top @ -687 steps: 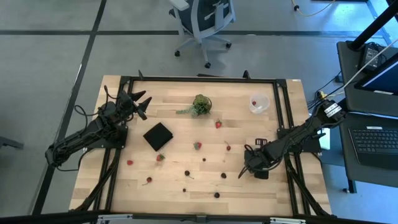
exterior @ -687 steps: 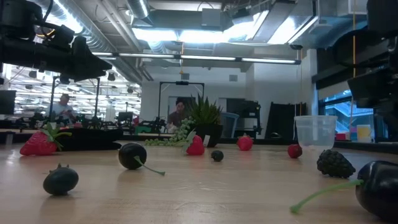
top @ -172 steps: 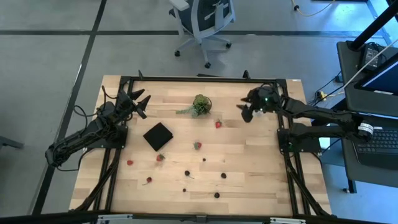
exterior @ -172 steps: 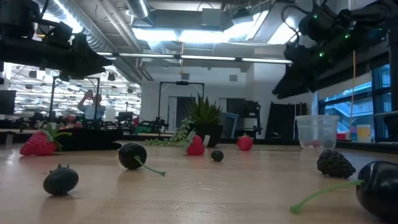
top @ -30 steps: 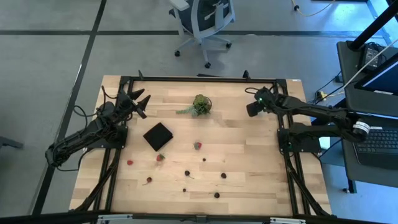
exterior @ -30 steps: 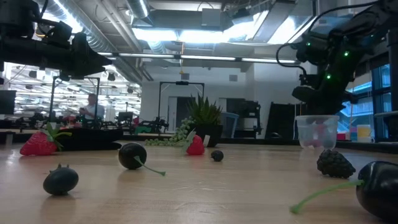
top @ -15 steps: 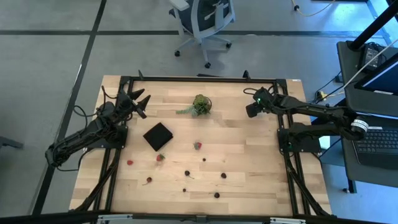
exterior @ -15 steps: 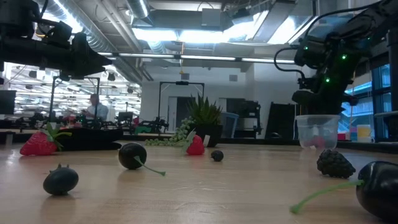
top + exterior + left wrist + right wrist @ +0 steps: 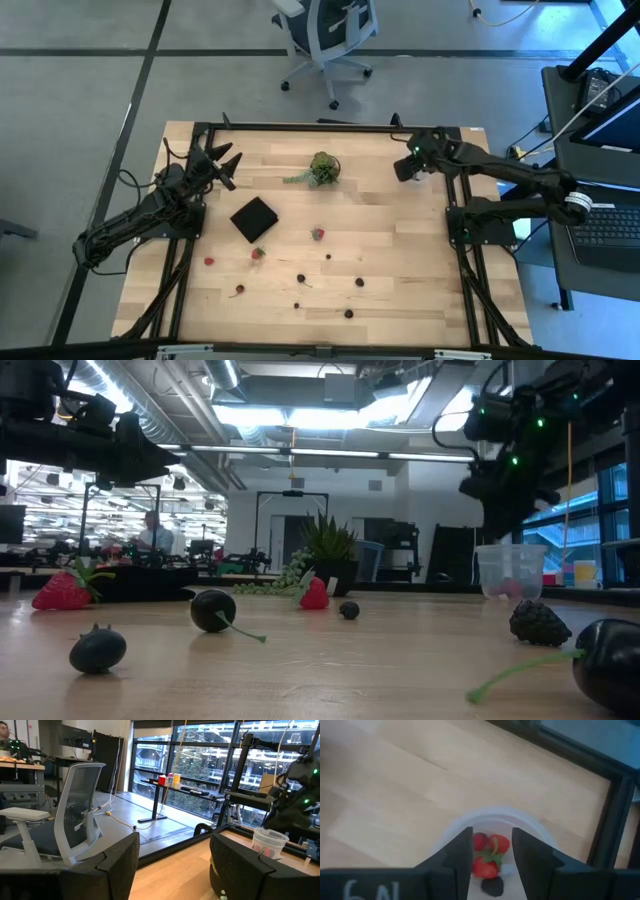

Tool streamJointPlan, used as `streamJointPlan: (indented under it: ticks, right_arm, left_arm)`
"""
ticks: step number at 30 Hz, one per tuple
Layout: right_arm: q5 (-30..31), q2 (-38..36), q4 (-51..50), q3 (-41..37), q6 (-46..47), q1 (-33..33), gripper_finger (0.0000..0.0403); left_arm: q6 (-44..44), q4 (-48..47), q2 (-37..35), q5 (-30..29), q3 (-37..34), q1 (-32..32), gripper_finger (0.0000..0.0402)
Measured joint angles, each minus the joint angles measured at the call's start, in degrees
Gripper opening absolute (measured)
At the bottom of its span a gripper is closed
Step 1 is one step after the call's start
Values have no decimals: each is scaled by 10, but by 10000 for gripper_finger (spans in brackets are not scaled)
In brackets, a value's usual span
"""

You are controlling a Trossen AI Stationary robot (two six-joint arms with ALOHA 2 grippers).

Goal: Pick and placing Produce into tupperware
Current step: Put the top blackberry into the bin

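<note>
The tupperware [image 9: 510, 572] is a small translucent tub standing near the table's far right corner, with red strawberries [image 9: 490, 851] and a dark piece inside. My right gripper [image 9: 490, 847] hangs open straight above it, touching nothing; in the high view this gripper [image 9: 405, 167] covers the tub. Loose produce lies on the wood: red pieces [image 9: 318, 233] [image 9: 257, 253] and dark ones [image 9: 300, 279] [image 9: 359, 283]. My left gripper [image 9: 226, 163] waits open near the far left corner, seen open also in its wrist view [image 9: 172, 865].
A flat black square [image 9: 254, 218] lies left of centre and a green leafy clump [image 9: 323, 168] sits near the far edge. A black metal frame [image 9: 455, 190] borders the table. More berries lie toward the near edge [image 9: 348, 313]. A person shows far off in the room [image 9: 150, 532].
My right gripper has risen above the tub and moved a long way toward the table's far edge. The tub has stayed put, but some berries from the table are now inside it.
</note>
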Motion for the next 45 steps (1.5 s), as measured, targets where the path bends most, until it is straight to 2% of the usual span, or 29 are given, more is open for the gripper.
streamJointPlan:
  ticks: [3,6,10,12,18,23,28,34,39,45]
  right_arm:
    - [-40,0,-16,32,-11,18,137]
    - [-108,0,-10,46,-27,47,137]
    - [-193,0,11,43,-43,108,137]
    - [-212,0,24,37,-45,148,137]
    - [-214,0,107,33,-47,277,137]
    - [-214,5,203,33,-115,381,137]
    - [-204,33,245,33,-146,457,137]
    - [-199,99,274,33,-85,498,137]
    - [-199,166,323,33,-79,512,141]
    - [-199,229,381,32,-98,523,187]
  left_arm:
    - [0,0,0,0,0,0,236]
    - [0,0,0,0,0,0,236]
    - [0,0,0,0,0,0,236]
    - [0,0,0,0,0,0,236]
    - [0,0,0,0,0,0,236]
    - [0,1,0,0,0,0,236]
    - [0,1,0,0,0,0,236]
    - [0,1,0,0,0,0,236]
    - [0,1,0,0,0,0,236]
    - [0,1,0,0,0,0,236]
